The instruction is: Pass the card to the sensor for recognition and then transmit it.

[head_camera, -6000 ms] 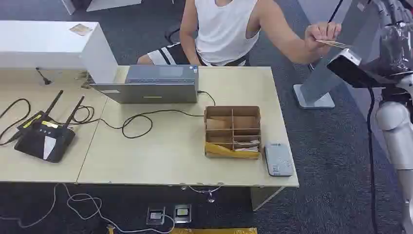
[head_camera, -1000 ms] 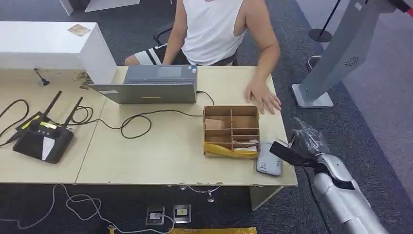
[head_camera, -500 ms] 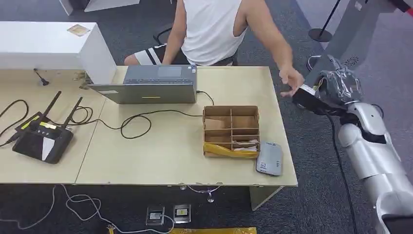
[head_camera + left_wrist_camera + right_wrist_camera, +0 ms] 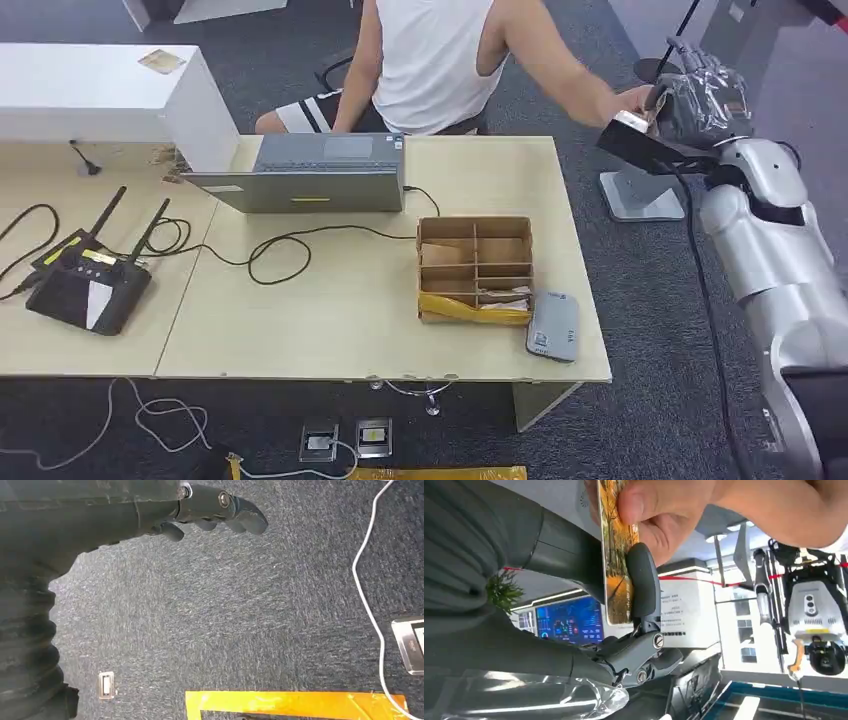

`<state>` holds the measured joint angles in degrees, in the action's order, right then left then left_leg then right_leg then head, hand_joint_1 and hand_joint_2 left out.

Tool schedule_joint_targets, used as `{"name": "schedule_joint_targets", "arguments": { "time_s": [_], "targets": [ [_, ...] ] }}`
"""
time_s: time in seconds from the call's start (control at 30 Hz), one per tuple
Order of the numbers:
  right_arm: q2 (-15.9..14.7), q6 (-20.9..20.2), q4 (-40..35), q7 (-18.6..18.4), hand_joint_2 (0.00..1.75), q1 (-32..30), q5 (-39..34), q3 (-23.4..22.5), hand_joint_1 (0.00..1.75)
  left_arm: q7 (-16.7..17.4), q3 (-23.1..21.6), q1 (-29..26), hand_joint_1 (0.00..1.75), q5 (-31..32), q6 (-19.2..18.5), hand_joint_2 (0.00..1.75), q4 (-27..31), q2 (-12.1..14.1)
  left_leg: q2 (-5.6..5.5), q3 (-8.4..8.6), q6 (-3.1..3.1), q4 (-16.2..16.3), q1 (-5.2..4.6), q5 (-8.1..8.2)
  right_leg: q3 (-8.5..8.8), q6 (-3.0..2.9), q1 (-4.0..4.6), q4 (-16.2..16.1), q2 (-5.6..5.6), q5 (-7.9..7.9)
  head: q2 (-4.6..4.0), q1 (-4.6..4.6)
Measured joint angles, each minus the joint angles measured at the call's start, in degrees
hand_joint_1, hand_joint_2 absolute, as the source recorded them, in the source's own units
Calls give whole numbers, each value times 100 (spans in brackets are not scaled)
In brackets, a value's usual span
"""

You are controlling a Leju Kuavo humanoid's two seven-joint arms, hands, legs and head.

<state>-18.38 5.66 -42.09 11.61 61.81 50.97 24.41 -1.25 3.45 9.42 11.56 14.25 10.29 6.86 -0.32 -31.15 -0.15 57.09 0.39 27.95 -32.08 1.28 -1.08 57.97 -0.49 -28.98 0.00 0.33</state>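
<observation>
While the robot's right hand (image 4: pixel 698 95) is reaching up and away from the desk, a person's hand (image 4: pixel 704 510) is closing on the thin rectangular card with an orange autumn-tree print (image 4: pixel 616 570) from the far side of the robot's fingers. Earlier that hand was hovering low beside the flat grey card reader (image 4: pixel 554 326) at the desk's near corner — now it is raised beside the person's outstretched arm, well apart from the reader. The wrist view is showing the card still pinched between the dark thumb and fingers, with the person's thumb and finger also gripping its upper end; both are holding it. That suggests the scanning step is done and the handover is in progress, awaiting release. The left hand (image 4: pixel 210 510) is hanging over the carpet, fingers loosely curled, holding nothing.
</observation>
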Motion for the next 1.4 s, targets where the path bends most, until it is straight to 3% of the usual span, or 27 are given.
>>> {"name": "schedule_joint_targets", "arguments": {
  "time_s": [0.03, 0.07, 0.3, 0.33, 0.47, 0.5, 0.63, 0.77, 0.97, 1.23, 1.4],
  "targets": [
    [59, 20, 130, 0, 175, 34, 9, 0, 10, 2, -2, 0, 0, -2, 0, 175, 0, 0, 0, 0, 0, 0, 0, 0, 0, 0, 0, 0, 0, 0, 0, 0],
    [100, 41, 250, -2, 175, 56, 9, 2, 0, 2, -4, 0, 0, -4, 0, 175, 0, 0, 0, 0, 0, 0, 0, 0, 0, 0, 0, 0, 0, 0, 0, -2],
    [288, 183, 766, -17, 175, 80, 7, 46, 0, 52, -31, 0, 0, -24, 2, 175, 0, 0, 0, 1, 0, 1, 0, 0, -1, 0, 0, 0, 0, 0, 0, 0],
    [308, 203, 813, -7, 0, 80, -13, 50, 0, 59, -33, 0, 0, -35, 2, 175, 0, 0, 0, 1, 0, 1, 0, 0, -1, 0, 0, 0, 0, 0, 0, 0],
    [347, 301, 902, 65, 0, 80, -146, 55, 0, 63, -33, 0, 0, -66, 9, 175, 0, -2, 0, 1, 0, 1, 0, 0, -2, 0, 0, 0, 2, 0, 0, 0],
    [352, 334, 915, 96, 175, 80, -201, 55, 0, 63, -33, 0, 0, -68, 13, 175, 0, -4, 0, 1, 0, 1, 0, 0, -2, 0, 0, 0, 2, 0, 0, 0],
    [369, 325, 944, 302, 175, 79, -766, 35, 0, 63, -33, -3, 0, -105, 33, 175, 0, -17, 1, 1, 0, 1, 0, 0, -3, 0, 0, 0, 2, 0, 0, 0],
    [372, -701, 538, 472, 175, -108, -2577, -122, 0, 37, -33, -42, 0, -168, 59, 175, -2, -26, 1, 3, 0, 1, 0, 0, -1, 0, 0, 0, 3, 0, 0, 2],
    [260, -1644, -1003, -11, 175, -831, -4127, -267, 0, -53, -33, -141, 0, -227, 87, 175, -2, -11, 0, 6, 0, 1, 1, 0, -1, 0, 2, -1, 2, -1, 0, 0],
    [87, -1913, -2805, -424, 175, -1915, -4076, -251, 0, -81, -33, -172, 0, -225, 79, 175, -2, 20, 2, 7, -1, 1, 2, 1, -1, -1, 3, -1, 6, -1, 0, 0],
    [-35, -1880, -3622, -719, 175, -2614, -2849, -188, 0, -81, -33, -166, 0, -203, 68, 175, -2, 72, 3, 6, -1, 0, 2, 1, -1, -1, 3, -1, 8, -1, 0, 0]
  ]
}}
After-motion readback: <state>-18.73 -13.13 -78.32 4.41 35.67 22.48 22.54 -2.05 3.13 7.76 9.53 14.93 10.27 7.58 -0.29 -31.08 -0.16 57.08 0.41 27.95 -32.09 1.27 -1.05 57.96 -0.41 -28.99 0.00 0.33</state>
